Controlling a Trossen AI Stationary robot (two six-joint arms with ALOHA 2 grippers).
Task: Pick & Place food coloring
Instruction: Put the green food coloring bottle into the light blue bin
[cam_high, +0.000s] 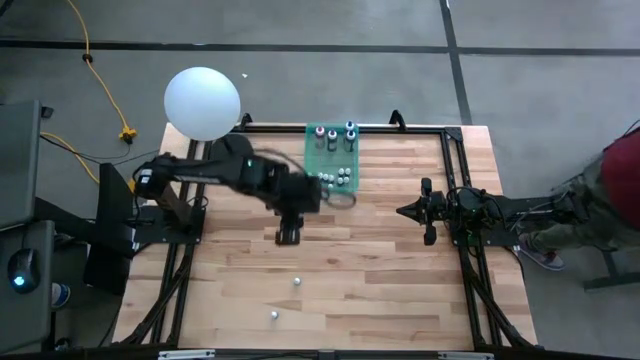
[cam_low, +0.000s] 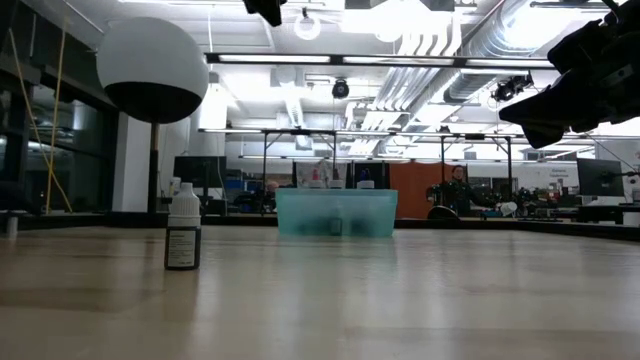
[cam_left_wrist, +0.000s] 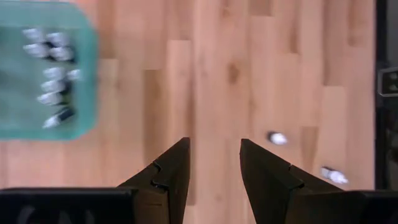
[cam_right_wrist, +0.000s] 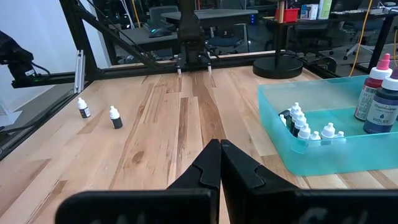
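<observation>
Landmark: I take the teal bin (cam_high: 333, 155) as my reference; it sits at the far middle of the wooden table (cam_high: 380, 270).
Bin contents, small: I count a cluster of tiny white-capped food coloring bottles (cam_right_wrist: 303, 129) in the bin's near part, some standing, some leaning on each other.
Bin contents, large: I see three bigger bottles in the bin's far part, including a pink-red one (cam_right_wrist: 372, 79) touching a dark blue one (cam_right_wrist: 386, 103).
Loose bottle A: I find a tiny dark-bodied bottle (cam_high: 297, 283) standing upright on the table, well clear of the bin toward the near edge.
Loose bottle B: a second tiny bottle (cam_high: 274, 315) stands beside A, farther still from the bin.
Left gripper: I hold the left gripper (cam_left_wrist: 210, 163) above bare wood just on the near side of the bin, between the bin and the loose bottles; its fingers are spread apart with nothing between them.
Right gripper: my right gripper (cam_right_wrist: 219, 147) waits well to the right of the bin, pointing across the table; its fingers are pressed together and hold nothing.
White ball: a large white sphere (cam_high: 202, 102) hangs off the table's far-left corner, left of the bin.
Person: I see someone in a red top (cam_high: 618, 180) past the table's right edge.
</observation>
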